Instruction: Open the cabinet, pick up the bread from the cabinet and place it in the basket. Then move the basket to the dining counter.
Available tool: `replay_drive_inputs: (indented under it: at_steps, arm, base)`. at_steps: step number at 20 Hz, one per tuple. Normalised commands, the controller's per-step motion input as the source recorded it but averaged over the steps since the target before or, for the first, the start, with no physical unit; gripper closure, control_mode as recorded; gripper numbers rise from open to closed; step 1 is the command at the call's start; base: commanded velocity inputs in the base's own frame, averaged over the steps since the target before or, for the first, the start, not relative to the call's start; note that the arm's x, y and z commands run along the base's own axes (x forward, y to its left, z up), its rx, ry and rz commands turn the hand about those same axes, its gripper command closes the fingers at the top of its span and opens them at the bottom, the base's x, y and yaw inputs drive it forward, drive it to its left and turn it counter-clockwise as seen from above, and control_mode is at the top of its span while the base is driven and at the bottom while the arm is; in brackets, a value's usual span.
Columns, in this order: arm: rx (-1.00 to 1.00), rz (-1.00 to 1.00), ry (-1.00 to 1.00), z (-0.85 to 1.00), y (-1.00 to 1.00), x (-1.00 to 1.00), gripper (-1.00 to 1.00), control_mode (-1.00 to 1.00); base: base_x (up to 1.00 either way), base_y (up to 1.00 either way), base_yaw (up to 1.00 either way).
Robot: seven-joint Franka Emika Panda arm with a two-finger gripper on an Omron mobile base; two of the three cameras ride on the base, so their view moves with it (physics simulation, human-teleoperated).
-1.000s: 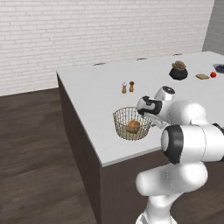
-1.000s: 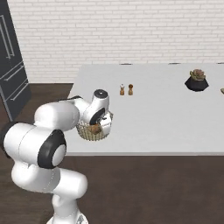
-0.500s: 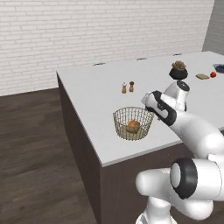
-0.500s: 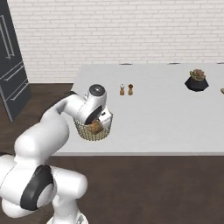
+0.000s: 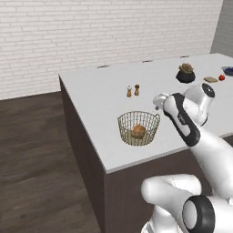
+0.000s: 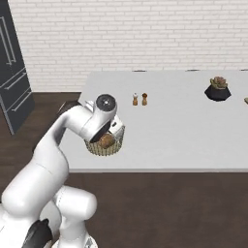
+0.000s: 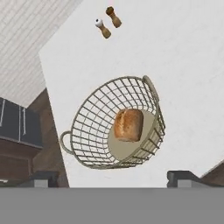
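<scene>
White-topped bench [image 5: 104,86] carries the wire basket [image 5: 139,128] near its front edge, close to the front-left corner. Gripper [image 7: 112,177] hangs above the basket, spread wide, holding nothing. Bread [image 7: 128,124] lies on the basket's base.

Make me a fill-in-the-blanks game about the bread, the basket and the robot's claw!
1. The bread lies inside the ____.
2. The basket stands on the white ____.
3. The claw is ____, holding nothing.
4. Beyond the basket stand two small ____.

Missing words: basket; counter; open; shakers
</scene>
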Motion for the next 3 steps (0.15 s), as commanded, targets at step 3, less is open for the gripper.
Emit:
replay_drive_inputs:
  at_steps: [3]
  arm:
    - [-0.02, 0.16, -0.27, 0.49, 0.00, -0.45, -1.00, -1.00]
  base:
    - [0.00, 0.00, 0.00]
